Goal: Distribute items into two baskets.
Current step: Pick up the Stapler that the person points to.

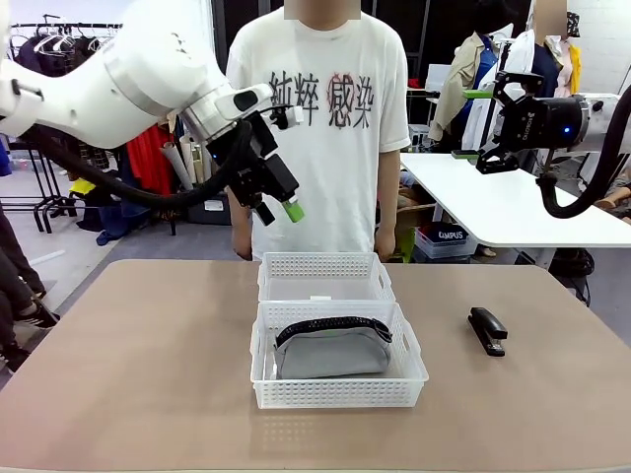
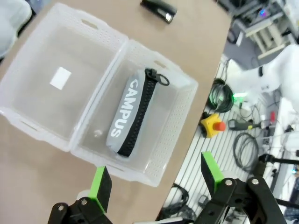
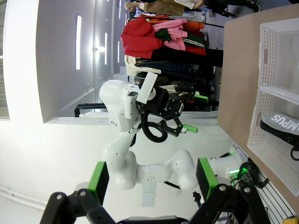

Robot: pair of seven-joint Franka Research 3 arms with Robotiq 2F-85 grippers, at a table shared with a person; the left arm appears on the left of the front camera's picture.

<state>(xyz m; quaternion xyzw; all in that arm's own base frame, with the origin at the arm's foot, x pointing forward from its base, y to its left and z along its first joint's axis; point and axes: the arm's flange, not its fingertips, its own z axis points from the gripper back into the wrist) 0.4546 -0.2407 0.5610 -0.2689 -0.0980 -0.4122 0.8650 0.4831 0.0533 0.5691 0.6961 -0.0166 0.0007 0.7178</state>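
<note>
Two white lattice baskets stand end to end at the table's middle. The far basket [image 1: 323,264] [image 2: 32,51] holds no item. The near basket [image 1: 340,392] [image 2: 175,126] holds the grey pouch [image 1: 330,353] [image 2: 122,119], black zipper up, with "CAMPUS" printed on its side. The black stapler [image 1: 487,329] [image 2: 159,8] lies on the table to the baskets' right. My left gripper [image 1: 279,211] [image 2: 156,179] hangs open and holds nothing, above the near basket's left end. My right gripper [image 1: 481,128] [image 3: 152,179] is open high at the right, well above the stapler, its jaws bare. The pouch [image 3: 280,126] shows at that view's right edge.
A person in a white T-shirt [image 1: 320,128] stands at the far edge behind the baskets, arms down. A white table [image 1: 493,202] stands behind at the right. The brown tabletop [image 1: 138,365] is bare left of the baskets and around the stapler.
</note>
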